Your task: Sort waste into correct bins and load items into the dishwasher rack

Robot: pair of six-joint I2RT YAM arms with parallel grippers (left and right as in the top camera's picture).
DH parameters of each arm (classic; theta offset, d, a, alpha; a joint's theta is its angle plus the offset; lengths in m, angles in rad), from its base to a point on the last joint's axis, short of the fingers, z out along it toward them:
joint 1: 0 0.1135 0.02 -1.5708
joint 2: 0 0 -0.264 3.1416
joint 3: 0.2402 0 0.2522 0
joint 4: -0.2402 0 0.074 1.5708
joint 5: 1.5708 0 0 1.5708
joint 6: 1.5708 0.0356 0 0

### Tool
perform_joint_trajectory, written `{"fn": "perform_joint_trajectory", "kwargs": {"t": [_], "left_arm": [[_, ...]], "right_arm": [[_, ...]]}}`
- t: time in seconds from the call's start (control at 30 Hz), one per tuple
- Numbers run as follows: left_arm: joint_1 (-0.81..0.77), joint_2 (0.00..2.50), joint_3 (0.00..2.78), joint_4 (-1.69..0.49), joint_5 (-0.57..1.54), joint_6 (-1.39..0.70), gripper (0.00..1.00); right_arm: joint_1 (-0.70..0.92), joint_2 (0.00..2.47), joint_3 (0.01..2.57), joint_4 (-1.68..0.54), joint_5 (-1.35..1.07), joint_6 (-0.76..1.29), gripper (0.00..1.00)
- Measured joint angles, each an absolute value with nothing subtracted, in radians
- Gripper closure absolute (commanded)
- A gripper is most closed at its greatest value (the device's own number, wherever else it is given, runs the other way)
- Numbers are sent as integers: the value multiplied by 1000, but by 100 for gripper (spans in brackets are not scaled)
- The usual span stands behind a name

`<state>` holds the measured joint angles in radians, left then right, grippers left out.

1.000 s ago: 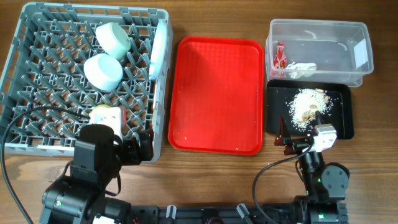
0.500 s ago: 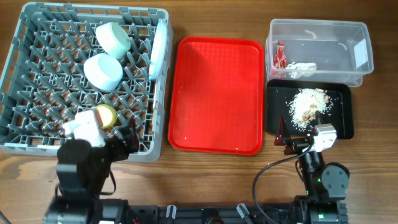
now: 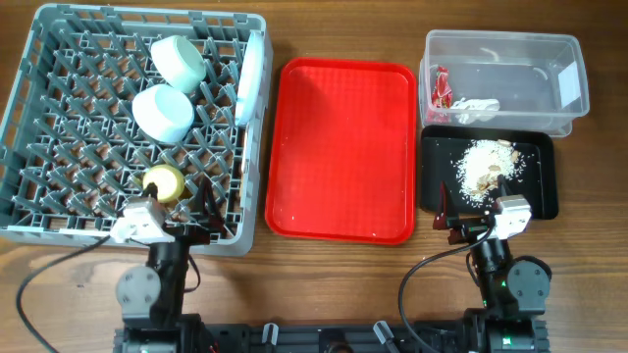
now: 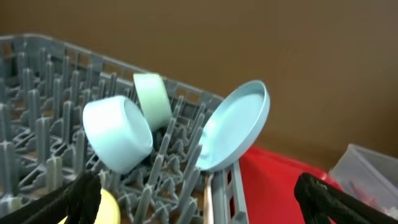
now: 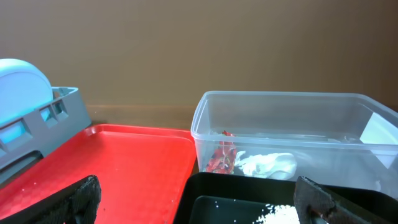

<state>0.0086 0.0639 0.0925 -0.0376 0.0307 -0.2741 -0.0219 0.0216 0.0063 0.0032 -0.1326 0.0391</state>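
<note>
Dishwasher rack (image 3: 147, 12) fills the left half of the overhead view, and most of the task's stuff sits in it. Nearest the bottom edge, the left gripper (image 3: 208, 214) is parked over the rack's lower wall with its fingers spread wide and nothing between them. You can see both tips at the bottom corners of the left wrist view. Just up-left of it, the small yellow cup (image 3: 164, 182) sits among the pegs.

Over at lower right the right gripper (image 3: 449, 218) is also spread apart and holding nothing. It's at the lower-left corner of the black tray (image 3: 545, 196), which has a pile of beige crumbs (image 3: 486, 167) in it.

Further up in the rack, two mint bowls (image 3: 162, 112) (image 3: 178, 59) lie tipped on their sides. The pale-blue plate (image 3: 251, 76) stands on edge against the rack's right wall. The red tray (image 3: 343, 147) lies in the middle of the frame, between rack and bins.

Top right is the clear tub (image 3: 579, 69), with the red-and-white wrappers (image 3: 442, 88) and a crumpled white paper scrap (image 3: 476, 103) inside, toward its left end.
</note>
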Motion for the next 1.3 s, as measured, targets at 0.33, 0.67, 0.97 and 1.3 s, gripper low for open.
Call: {"fn": "perform_joint_trajectory", "kwargs": {"t": [0.33,0.67,0.97,1.3], "left_arm": [[10,12,14,2,31,-188,0],[10,13,10,-68,43,-161,0],[10,13,10,-68,43,-158,0],[10,13,10,-68,43,-158,0]], "right_arm": [[-22,22,6,3,-133,39,0],[-22,22,6,3,-132,39,0],[-22,22,6,3,-132,39,0],[-22,22,6,3,-132,39,0]]}}
